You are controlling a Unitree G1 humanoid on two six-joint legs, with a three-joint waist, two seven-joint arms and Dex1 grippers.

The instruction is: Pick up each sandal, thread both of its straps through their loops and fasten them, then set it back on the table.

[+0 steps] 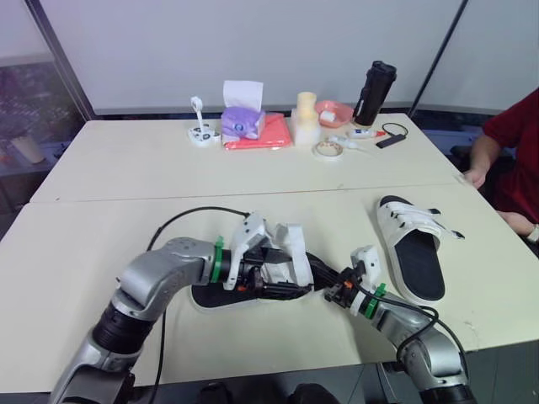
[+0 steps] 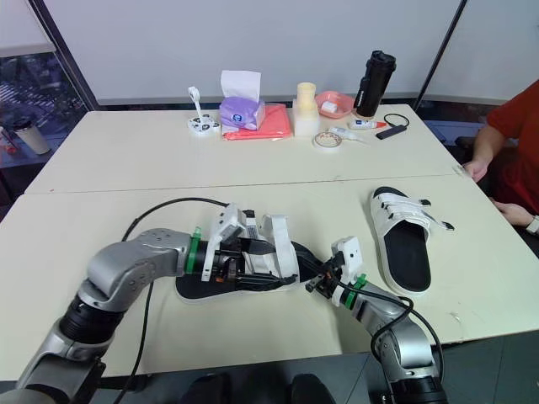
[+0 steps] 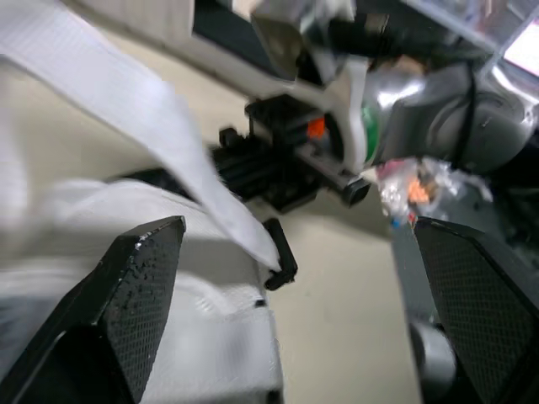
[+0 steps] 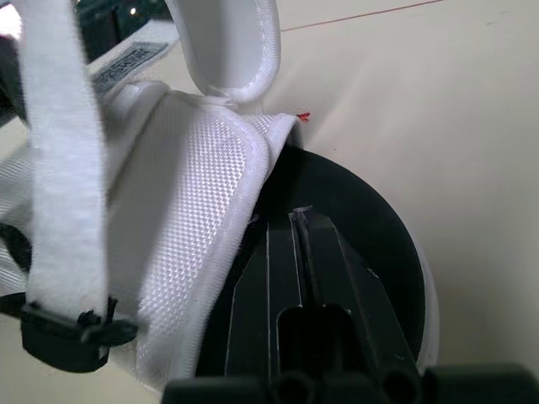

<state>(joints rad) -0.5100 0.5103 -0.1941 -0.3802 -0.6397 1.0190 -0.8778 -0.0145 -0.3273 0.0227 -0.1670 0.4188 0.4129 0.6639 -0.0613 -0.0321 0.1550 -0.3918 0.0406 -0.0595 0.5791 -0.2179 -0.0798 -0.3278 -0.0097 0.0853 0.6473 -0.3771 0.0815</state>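
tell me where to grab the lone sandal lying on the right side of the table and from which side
Grip the sandal across its sole, just on the near side of its straps, coming down from above. It lies flat, so both long edges are free, and the bare black footbed there leaves room to close. The right gripper is the closer one.

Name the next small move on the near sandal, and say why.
Likely close the left gripper on the loose strap: its black-tipped end hangs between that gripper's open fingers, and the straps of the near sandal stand up unfastened.
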